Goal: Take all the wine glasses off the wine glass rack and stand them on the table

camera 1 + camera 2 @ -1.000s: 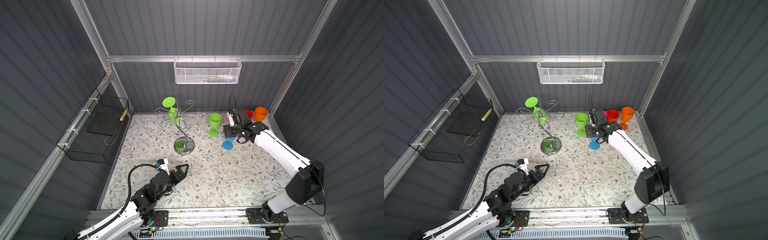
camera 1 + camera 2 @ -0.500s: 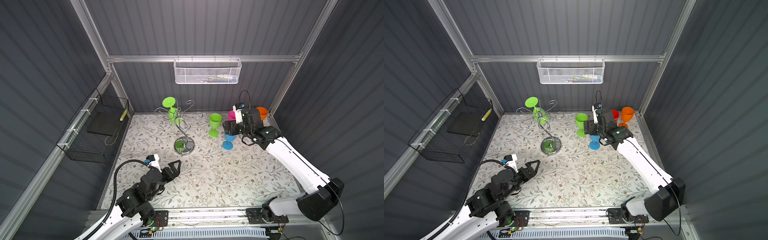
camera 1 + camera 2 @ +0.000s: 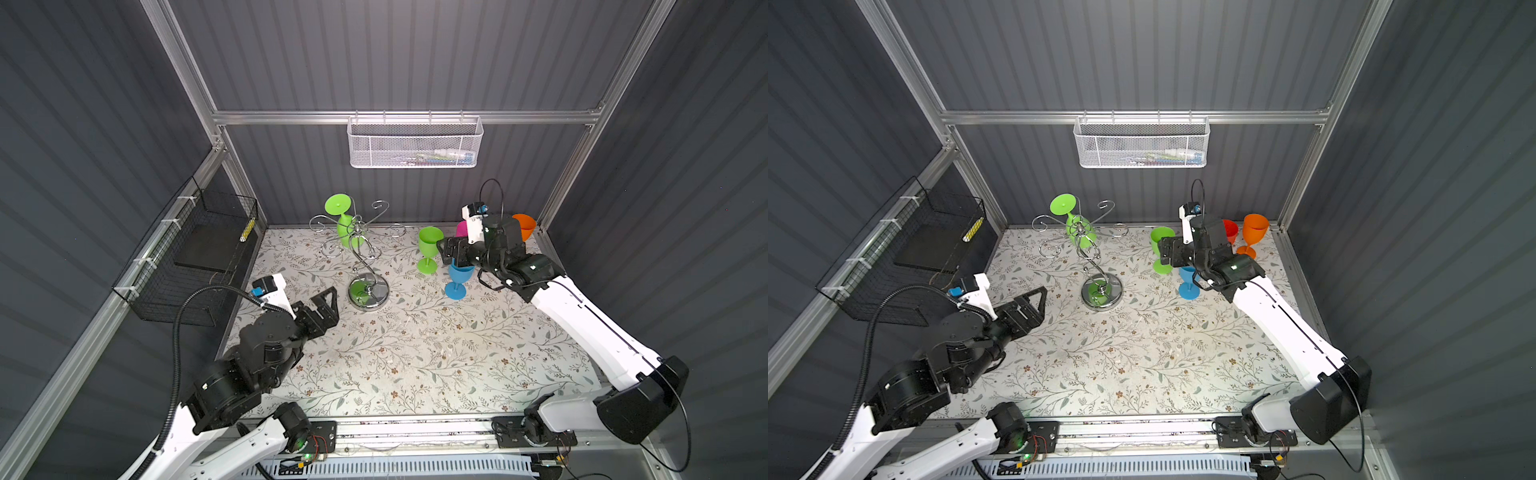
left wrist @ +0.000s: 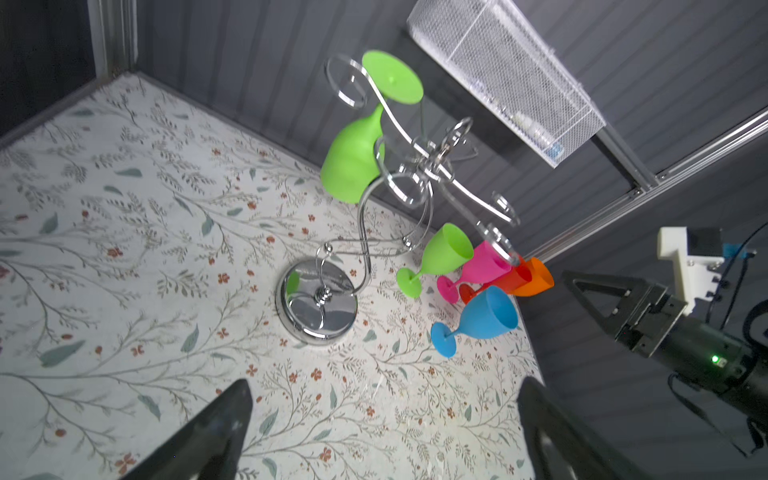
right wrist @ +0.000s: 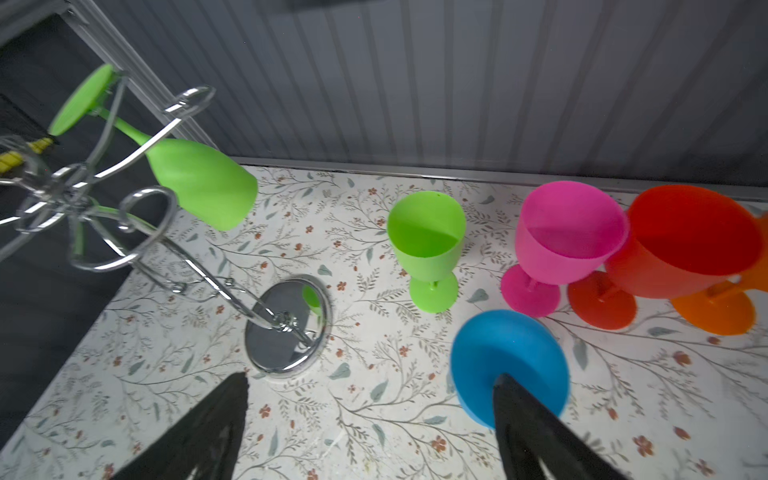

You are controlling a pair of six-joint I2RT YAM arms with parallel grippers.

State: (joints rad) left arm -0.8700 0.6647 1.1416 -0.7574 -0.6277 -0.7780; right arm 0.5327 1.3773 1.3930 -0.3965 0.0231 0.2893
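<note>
- wine glass rack (image 3: 360, 253): shiny chrome wire stand with curled scroll arms, a twisted looping stem and a round mirror-like base. It stands upright on the floral-patterned table (image 3: 415, 357), toward the back and left of centre in both top views.
- hanging green wine glass (image 3: 348, 227): lime-green plastic. It is on the rack, with its stem caught in a scroll arm on the back-left side, foot uppermost and bowl down and tilted.
- standing green wine glass (image 3: 429, 245): lime-green plastic, upright on the table to the right of the rack and apart from it.
- blue wine glass (image 3: 458, 279): plastic, upright, just beside the standing green one on its front-right.
- pink wine glass (image 5: 569, 232), red wine glass (image 5: 685, 241), orange wine glass (image 3: 1254, 230): upright in a tight row by the back wall near the right corner.
- left gripper (image 3: 330, 307): black, jaws wide apart and empty. It is high over the table, near the rack's base on its front-left and not touching it.
- right gripper (image 3: 448, 253): black, jaws apart with nothing between them. It is above the blue wine glass and beside the standing green one.
- white mesh basket (image 3: 415, 143): hung on the rear rail.
- black wire basket (image 3: 195, 257): fixed to the left wall.
</note>
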